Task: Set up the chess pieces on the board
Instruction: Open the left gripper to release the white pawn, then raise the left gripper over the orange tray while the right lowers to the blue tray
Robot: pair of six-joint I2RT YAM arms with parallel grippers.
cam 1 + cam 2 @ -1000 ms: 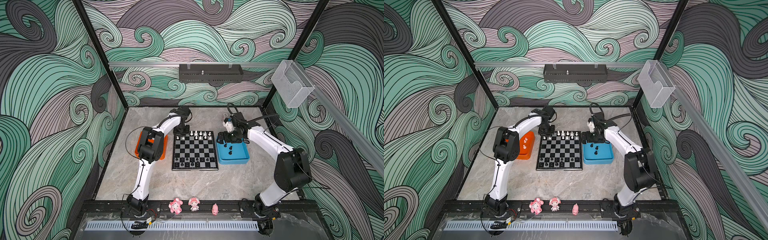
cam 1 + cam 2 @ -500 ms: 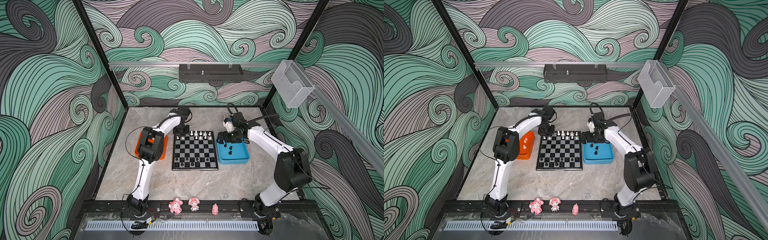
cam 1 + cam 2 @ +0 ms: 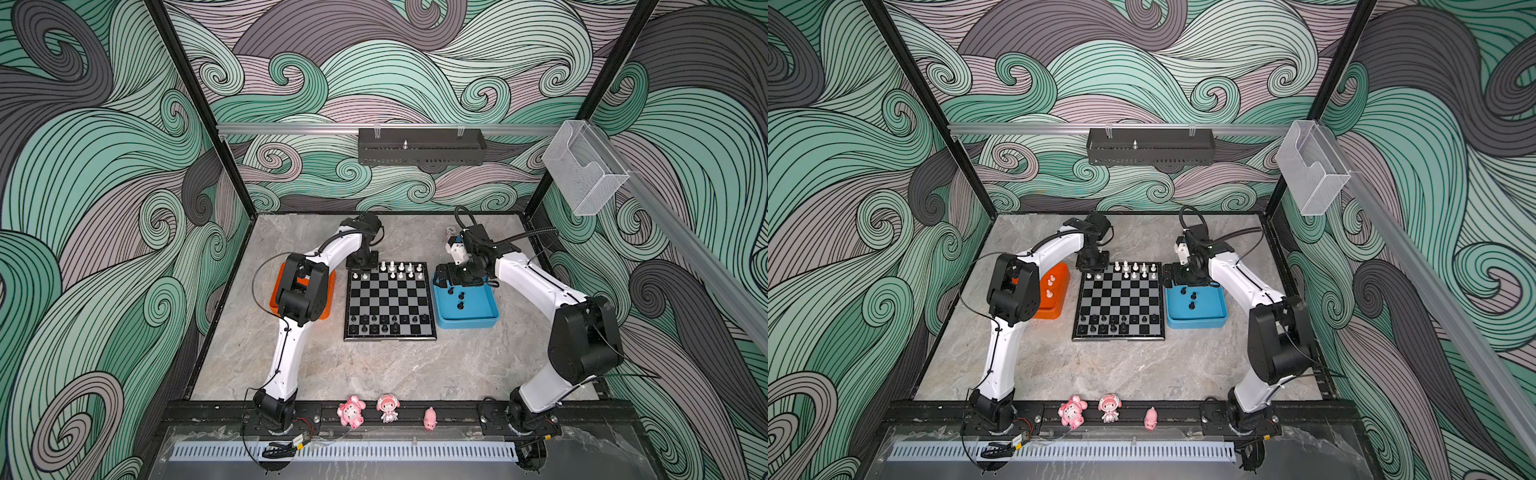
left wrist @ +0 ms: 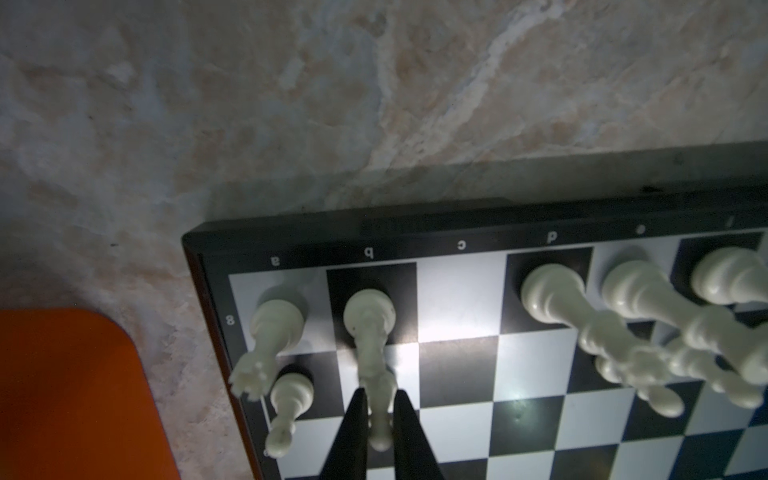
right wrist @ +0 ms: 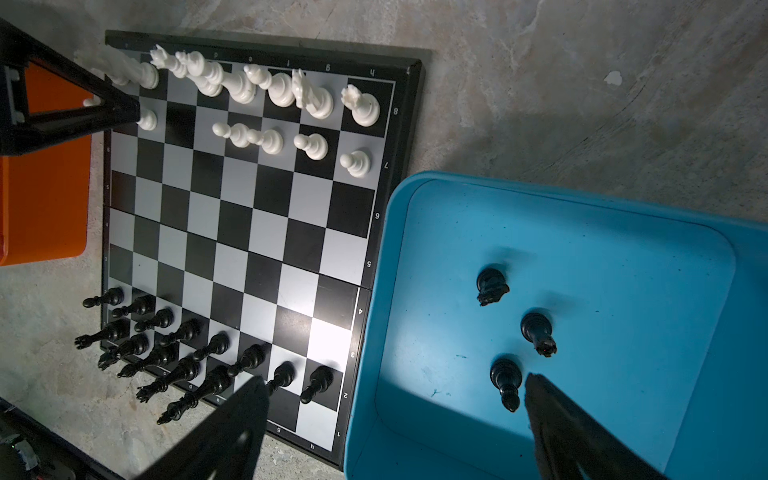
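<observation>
The board [image 3: 388,299] [image 3: 1119,299] lies mid-table, white chess pieces [image 3: 401,270] on its far rows and black ones [image 3: 384,324] on its near rows. My left gripper [image 3: 365,272] [image 4: 380,392] hangs over the far left corner, shut on a white pawn [image 4: 370,328] that stands on the second square of the second-farthest row, beside another pawn. My right gripper [image 3: 446,282] [image 5: 390,415] is open over the far left corner of the blue tray [image 3: 469,324], holding nothing. In that tray stand three black pieces [image 5: 506,380].
An orange tray [image 3: 1054,307] left of the board holds a few white pieces [image 3: 1050,284]; the left arm covers much of it. Three pink figurines [image 3: 387,408] stand on the front rail. A black shelf [image 3: 422,147] hangs on the back wall.
</observation>
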